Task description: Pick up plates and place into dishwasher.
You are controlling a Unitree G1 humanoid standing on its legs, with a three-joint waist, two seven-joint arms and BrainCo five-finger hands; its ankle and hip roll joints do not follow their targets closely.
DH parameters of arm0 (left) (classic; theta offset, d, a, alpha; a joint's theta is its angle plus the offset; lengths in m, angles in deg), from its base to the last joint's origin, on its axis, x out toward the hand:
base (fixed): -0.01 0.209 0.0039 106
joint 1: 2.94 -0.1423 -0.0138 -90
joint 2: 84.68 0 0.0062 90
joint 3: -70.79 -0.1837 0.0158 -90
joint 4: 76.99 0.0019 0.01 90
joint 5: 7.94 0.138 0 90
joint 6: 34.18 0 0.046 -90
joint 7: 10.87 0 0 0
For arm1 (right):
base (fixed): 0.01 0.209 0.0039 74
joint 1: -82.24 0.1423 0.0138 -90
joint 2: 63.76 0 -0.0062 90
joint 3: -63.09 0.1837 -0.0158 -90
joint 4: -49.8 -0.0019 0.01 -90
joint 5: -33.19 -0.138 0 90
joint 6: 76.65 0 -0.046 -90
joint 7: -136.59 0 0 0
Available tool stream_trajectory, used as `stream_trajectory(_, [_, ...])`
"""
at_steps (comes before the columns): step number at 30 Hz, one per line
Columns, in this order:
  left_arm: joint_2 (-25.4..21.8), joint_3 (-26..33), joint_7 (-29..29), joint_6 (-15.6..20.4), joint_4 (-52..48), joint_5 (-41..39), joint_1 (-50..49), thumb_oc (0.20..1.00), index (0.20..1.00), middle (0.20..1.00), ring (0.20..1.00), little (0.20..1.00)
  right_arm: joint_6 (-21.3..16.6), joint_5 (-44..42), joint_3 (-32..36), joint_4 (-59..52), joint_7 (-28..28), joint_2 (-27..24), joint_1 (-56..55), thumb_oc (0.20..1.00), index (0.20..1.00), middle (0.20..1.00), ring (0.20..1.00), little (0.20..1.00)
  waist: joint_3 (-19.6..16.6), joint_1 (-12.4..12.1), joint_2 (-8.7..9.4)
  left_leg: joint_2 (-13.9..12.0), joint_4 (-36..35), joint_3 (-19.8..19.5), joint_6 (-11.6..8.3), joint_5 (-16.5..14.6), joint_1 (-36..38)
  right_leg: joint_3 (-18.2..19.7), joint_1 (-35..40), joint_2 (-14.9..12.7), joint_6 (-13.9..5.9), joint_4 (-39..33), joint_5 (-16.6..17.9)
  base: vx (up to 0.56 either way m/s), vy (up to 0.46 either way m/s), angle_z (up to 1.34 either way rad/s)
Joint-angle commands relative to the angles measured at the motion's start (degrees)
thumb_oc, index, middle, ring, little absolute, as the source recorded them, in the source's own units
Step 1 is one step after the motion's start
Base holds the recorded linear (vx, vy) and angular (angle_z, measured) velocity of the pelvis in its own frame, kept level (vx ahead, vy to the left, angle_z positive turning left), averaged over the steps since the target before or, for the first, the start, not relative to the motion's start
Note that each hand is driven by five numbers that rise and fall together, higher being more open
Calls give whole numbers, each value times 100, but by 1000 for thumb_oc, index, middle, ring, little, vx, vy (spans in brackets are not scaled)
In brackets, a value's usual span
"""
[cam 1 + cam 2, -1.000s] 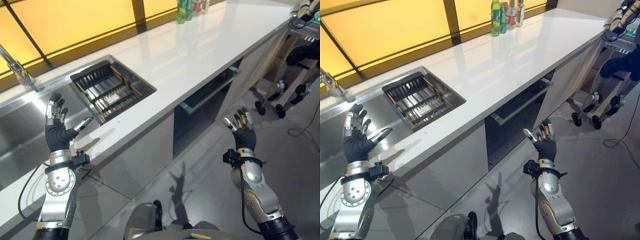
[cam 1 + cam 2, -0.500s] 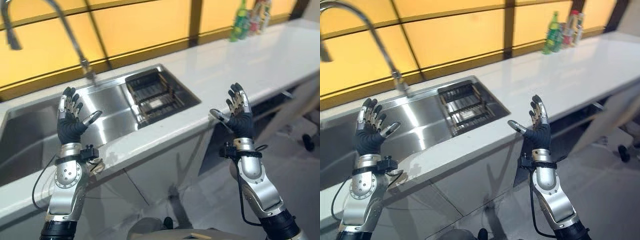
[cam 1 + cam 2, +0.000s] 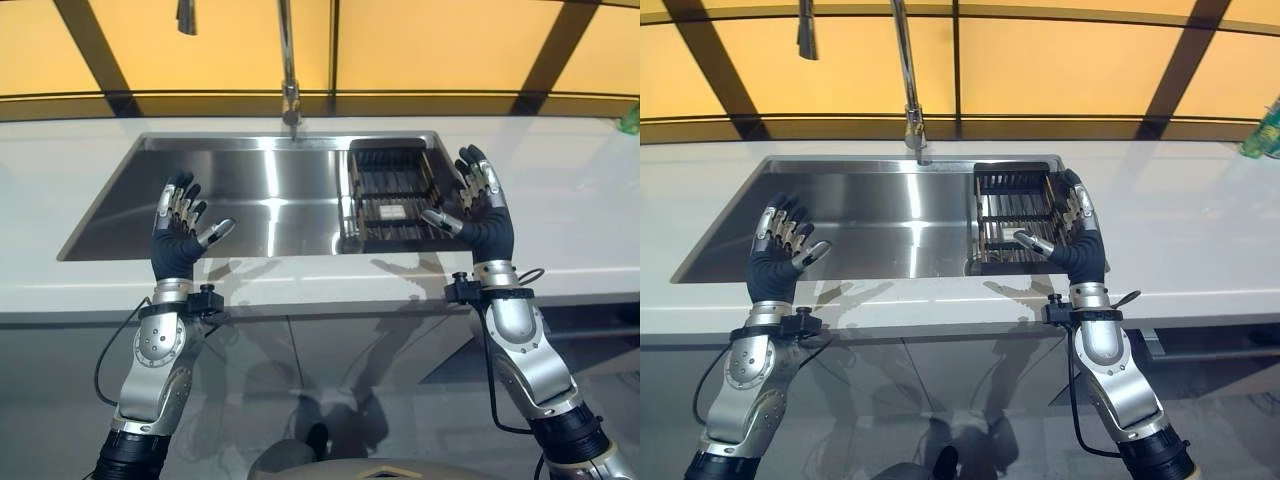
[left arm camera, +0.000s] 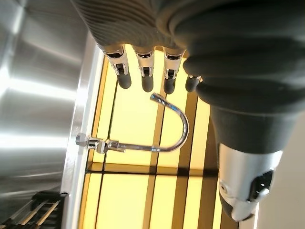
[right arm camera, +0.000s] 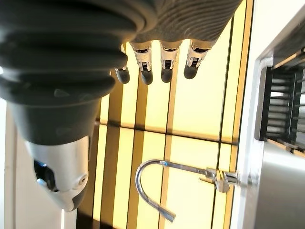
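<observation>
Both hands are raised in front of the counter, palms facing each other, fingers straight and holding nothing. My left hand (image 3: 176,250) is up before the left half of the steel sink (image 3: 250,200). My right hand (image 3: 487,232) stands in front of the dark dish rack (image 3: 392,195), which sits in the right end of the sink. Its slots look bare apart from one small pale piece. In the left wrist view my straight fingers (image 4: 145,71) point toward the window, and my right fingers (image 5: 164,62) do the same in the right wrist view.
A tall curved faucet (image 3: 290,60) rises behind the sink against amber window panes. White counter (image 3: 560,200) runs to both sides, with a green bottle (image 3: 1260,135) at the far right. A dark appliance front shows under the counter at the right.
The camera has swung left, so the sink and rack now sit square in the middle. Both hands stay raised and open.
</observation>
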State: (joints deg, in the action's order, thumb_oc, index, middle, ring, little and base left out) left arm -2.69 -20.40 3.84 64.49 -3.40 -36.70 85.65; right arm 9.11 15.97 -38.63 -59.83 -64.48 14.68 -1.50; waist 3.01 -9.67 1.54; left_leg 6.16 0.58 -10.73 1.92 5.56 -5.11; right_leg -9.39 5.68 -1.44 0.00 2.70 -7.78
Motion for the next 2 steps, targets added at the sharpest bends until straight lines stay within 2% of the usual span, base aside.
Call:
stream_trajectory(1, [-98,63,-38,75,-220,-140,325,1000,1000,1000,1000,1000,2,24,62,-201,-149,140,386,1000,1000,1000,1000,1000,-277,-104,141,-147,255,175,-145,-618,235,207,-270,-321,-321,-635,1031,-14,-79,5])
stream_trajectory(2, [-98,66,-61,68,-222,-136,345,1000,1000,1000,1000,1000,25,2,45,-195,-169,135,408,1000,1000,1000,1000,1000,-290,-99,135,-170,208,189,-152,-603,255,203,-268,-306,-318,-668,1040,-17,-71,0])
